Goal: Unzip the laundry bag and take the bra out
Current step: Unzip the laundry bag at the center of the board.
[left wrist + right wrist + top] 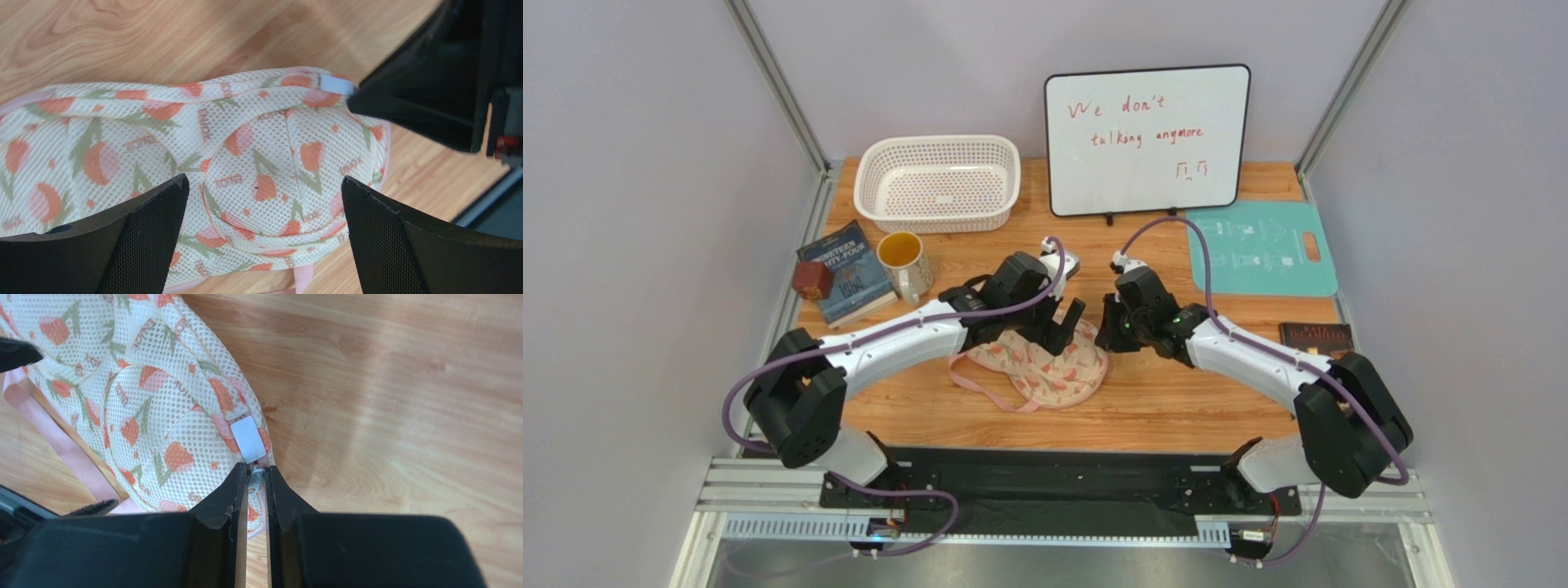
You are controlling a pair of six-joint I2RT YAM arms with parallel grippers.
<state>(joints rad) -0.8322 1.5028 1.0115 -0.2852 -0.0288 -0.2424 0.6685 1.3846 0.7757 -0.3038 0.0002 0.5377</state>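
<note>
Right gripper (256, 474): jaws clenched on the small grey metal zipper pull (256, 476) at the end of the laundry bag (1051, 374). Left gripper (264, 184): jaws released, spread wide over one domed lobe; we can't tell if the black textured pads touch it.

The bag is cream open-weave mesh, peanut-shaped with two rounded lobes, printed with red-pink blobs on green stems. Small pink words repeat across the mesh; we can't read them reliably. A blank white tag (248, 440) is sewn just above the pull. Pink trim runs along the edge.

The bag lies mid-counter between the two grippers. Its long axis runs roughly left-right, pull end toward the right arm, and the pink strap loop (983, 386) trails off to the near left. The counter (1161, 404) is light woodgrain.

Further back:
- a yellow-lined mug (903, 260), a dark blue book (844, 272) with a blurred title, and a brown block (813, 279)
- a teal board (1259, 251) on the right
- a white perforated basket (938, 184)
- a whiteboard (1146, 141) with red handwriting: "We don't talking anymore"
</note>
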